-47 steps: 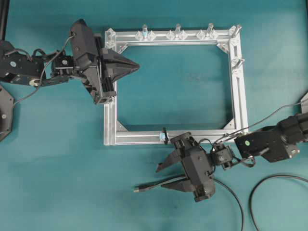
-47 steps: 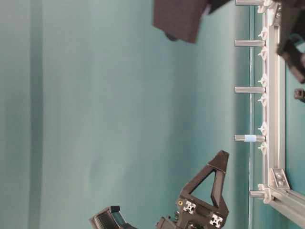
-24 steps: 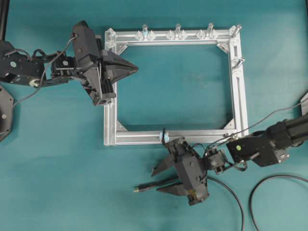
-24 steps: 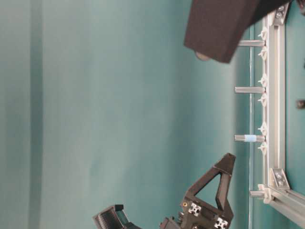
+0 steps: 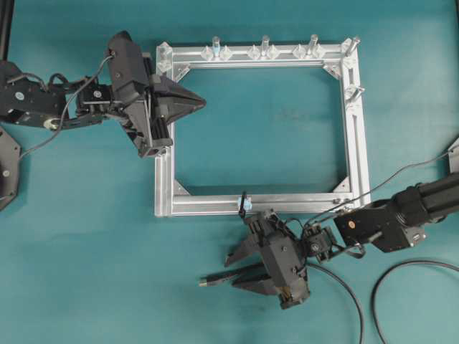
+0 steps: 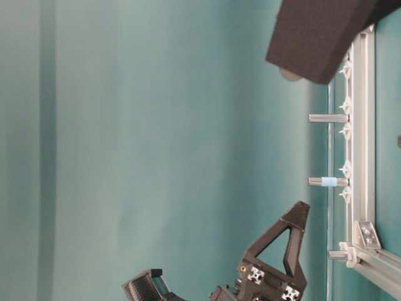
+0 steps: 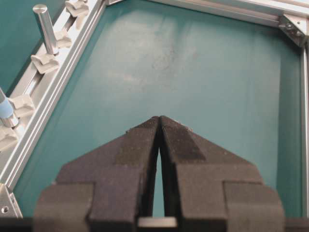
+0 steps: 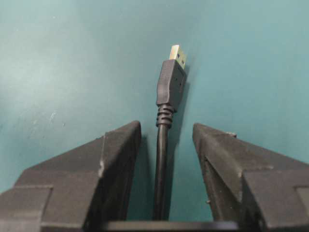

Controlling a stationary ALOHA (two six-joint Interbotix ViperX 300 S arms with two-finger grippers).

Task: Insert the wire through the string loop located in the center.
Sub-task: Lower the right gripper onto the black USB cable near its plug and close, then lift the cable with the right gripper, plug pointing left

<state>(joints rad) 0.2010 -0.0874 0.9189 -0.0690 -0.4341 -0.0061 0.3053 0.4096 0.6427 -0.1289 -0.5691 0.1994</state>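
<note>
Since the earlier overhead frame the right gripper has been carried slightly to the left and down in that view, a little farther from the near rail of the aluminium frame; the left arm has not been shifted; the frame and the cable are seen where they were.

The right gripper is held wide open over the teal table; its two black fingers are set one on each side of the wire, with a clear gap on both sides, so nothing is gripped; the wire is seen lying flat on the table between them, its black plug and silver tip pointing away from the wrist camera, beyond the fingertips. From overhead the plug end is seen just left of the gripper, below the frame's near rail, while the rest of the wire is trailed off to the right and curved across the table.

The string loop is seen standing on the near rail, near its middle, just above the right gripper and apart from the plug.

The left gripper is fully closed on nothing, its fingertips pressed together; it is held over the upper left corner of the frame, pointing into the open interior; upright silver posts are seen along the rail beside it.
</note>
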